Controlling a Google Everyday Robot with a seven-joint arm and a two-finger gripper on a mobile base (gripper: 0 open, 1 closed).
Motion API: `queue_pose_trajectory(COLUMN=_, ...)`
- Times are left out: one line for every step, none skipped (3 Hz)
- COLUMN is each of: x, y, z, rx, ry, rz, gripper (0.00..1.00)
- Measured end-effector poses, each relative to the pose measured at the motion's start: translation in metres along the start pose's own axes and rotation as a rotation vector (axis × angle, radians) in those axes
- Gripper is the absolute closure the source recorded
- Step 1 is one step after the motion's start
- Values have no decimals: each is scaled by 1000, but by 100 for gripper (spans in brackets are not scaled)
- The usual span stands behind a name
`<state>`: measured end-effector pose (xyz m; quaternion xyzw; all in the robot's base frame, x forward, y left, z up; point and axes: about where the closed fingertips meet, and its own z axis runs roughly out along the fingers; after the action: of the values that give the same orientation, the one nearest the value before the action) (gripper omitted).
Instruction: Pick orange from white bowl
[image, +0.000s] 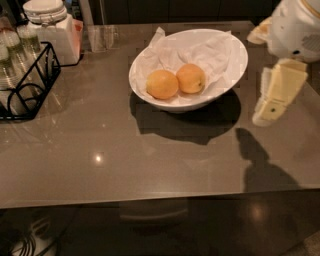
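The robot's gripper hangs near the right edge, just right of the white bowl, and the pale arm above it is cut off by the top and right borders. Crumpled paper hides the bowl's inner surface, and where the orange touches the paler fruit the seam is too soft to tell which overlaps the other. At the left, a black wire rack and the blurred glassware in it run off the border. A dim striped shape below the table cannot be made out.
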<state>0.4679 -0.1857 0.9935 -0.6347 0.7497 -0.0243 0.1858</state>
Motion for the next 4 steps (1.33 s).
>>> queue_pose_trajectory(x=-41, y=-22, z=11, rx=-29, ry=-46, rz=-88, gripper=0)
queue_pose_trajectory(x=-43, y=-24, z=10, rx=-16, ry=-52, rz=-88, gripper=0)
queue_pose_trajectory(x=-52, y=-44, z=17, rx=-7, ry=-93, rz=-114, gripper=0)
queue_pose_trajectory(x=-74, y=-78, z=33, rx=-36, ry=-115, rz=-173, gripper=0)
